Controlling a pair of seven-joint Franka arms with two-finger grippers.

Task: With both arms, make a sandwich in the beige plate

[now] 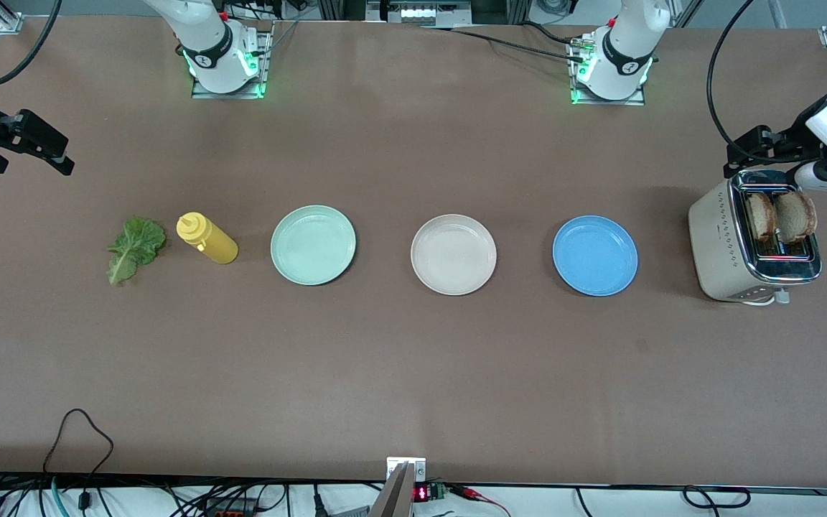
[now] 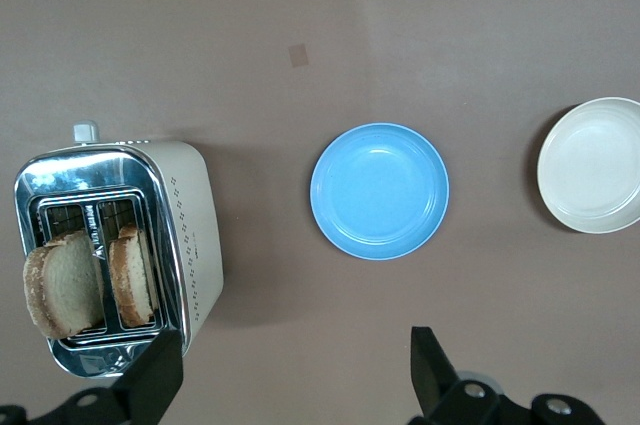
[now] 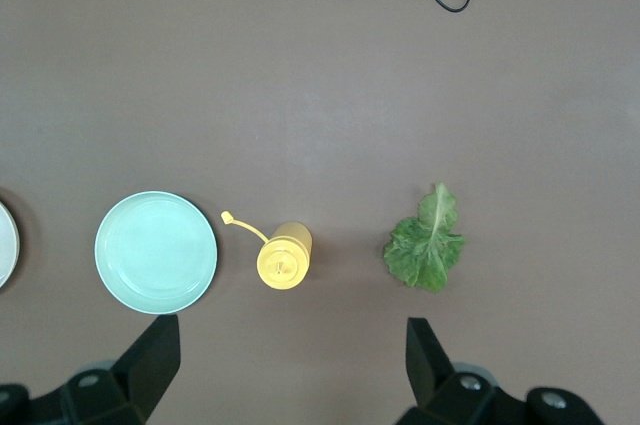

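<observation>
The beige plate (image 1: 454,254) lies bare in the middle of the table and shows at the edge of the left wrist view (image 2: 594,165). Two brown-crusted bread slices (image 1: 779,215) stand in the toaster (image 1: 726,244); the left wrist view shows them too (image 2: 90,280). A green lettuce leaf (image 1: 135,248) lies flat toward the right arm's end, also in the right wrist view (image 3: 427,242). My left gripper (image 1: 744,154) is open and empty, up over the table beside the toaster (image 2: 195,235). My right gripper (image 1: 34,161) is open and empty, up over bare table near the lettuce.
A yellow squeeze bottle (image 1: 207,239) lies between the lettuce and a mint-green plate (image 1: 313,245). A blue plate (image 1: 595,255) sits between the beige plate and the toaster. Wide bare table stretches toward the front camera. Cables hang over the table's near edge.
</observation>
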